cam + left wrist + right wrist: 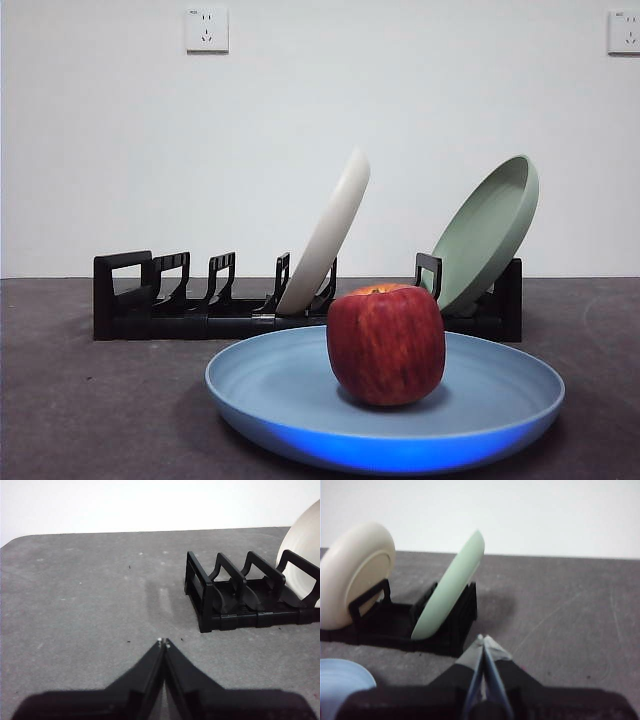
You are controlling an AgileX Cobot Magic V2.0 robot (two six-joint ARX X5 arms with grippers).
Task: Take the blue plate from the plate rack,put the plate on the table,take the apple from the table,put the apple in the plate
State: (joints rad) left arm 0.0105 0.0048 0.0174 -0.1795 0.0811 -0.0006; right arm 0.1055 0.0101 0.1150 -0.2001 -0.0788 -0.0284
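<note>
Red apple (386,344) sits in blue plate (385,435) on desk (90,400), w/ left hand (163,642) & right hand (483,640) each shut on nothing, clear of it, so task looks done.

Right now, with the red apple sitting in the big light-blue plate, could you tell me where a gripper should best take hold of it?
I would grip the red apple across its widest middle, coming straight down from above. It stands upright, stem dip up, near the centre of the light-blue plate, whose shallow raised rim would probably hamper a low approach from the side. Its flanks bulge evenly, so opposing jaws should seat there.
</note>
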